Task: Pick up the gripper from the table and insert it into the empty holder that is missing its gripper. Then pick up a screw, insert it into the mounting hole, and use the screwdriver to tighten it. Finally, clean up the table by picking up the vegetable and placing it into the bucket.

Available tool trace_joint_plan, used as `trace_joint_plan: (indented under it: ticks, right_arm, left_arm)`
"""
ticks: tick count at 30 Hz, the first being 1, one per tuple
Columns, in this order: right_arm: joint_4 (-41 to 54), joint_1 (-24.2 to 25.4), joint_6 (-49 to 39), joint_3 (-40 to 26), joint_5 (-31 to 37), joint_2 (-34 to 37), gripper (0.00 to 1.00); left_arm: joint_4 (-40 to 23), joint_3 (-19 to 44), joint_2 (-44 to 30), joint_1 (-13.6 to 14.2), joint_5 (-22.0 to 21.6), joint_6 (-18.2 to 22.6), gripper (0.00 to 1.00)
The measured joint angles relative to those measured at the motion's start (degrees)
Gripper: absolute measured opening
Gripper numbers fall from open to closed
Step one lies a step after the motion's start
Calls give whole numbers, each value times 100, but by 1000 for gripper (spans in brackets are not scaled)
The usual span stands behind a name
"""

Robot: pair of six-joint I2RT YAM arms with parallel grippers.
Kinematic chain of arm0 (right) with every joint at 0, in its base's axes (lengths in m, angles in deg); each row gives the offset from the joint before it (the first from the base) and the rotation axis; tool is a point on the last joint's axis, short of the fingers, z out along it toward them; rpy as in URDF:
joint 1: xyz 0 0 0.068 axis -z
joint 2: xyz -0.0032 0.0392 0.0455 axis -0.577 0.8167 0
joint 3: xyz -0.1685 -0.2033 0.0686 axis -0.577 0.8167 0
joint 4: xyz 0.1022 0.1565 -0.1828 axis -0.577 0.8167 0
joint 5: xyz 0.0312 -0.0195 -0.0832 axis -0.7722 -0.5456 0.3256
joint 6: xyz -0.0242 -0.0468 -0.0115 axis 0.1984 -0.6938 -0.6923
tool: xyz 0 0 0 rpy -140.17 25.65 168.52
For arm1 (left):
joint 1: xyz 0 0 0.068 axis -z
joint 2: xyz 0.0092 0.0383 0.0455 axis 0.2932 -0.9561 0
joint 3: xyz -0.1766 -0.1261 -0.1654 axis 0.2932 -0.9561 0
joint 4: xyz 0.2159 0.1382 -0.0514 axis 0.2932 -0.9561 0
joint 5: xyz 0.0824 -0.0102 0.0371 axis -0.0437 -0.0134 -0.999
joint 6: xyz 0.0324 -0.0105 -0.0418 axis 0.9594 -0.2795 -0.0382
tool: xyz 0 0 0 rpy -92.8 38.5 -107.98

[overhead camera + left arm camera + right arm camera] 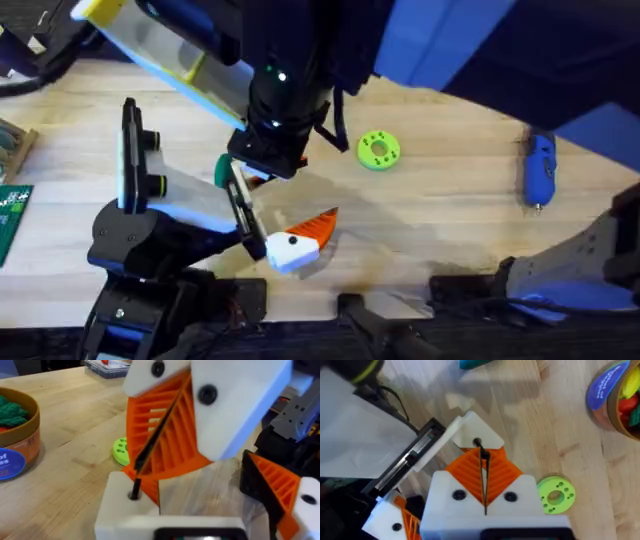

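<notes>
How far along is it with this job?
Done: the white gripper piece looks seated in its holder. In hand: the right gripper pinches a screw, tip at the mounting hole. Left: tightening; the screwdriver lies untouched. Vegetable cleanup: cannot tell.

My left arm's body (135, 245) is a chain of matte black rounded housings, with a flat black link edged by two green-ringed knobs (152, 160) and a white wedge-shaped cover behind it. My right arm's column (280, 95) is black and cylindrical, bearing a small green indicator light (268, 71) and thin black cables. My fingers are white blocks (485, 505) fixed with black round-headed screws (459, 494), faced with orange ribbed triangular pads (167, 435). My right arm's base (570, 265) is grey and angular.
</notes>
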Motion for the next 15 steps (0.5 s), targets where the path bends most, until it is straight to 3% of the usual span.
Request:
trace_joint_plan:
  ticks: [15]
  right_arm:
    - [-136,4,-2,-96,-199,136,8]
  left_arm:
    - [-11,0,-17,0,9,-92,986]
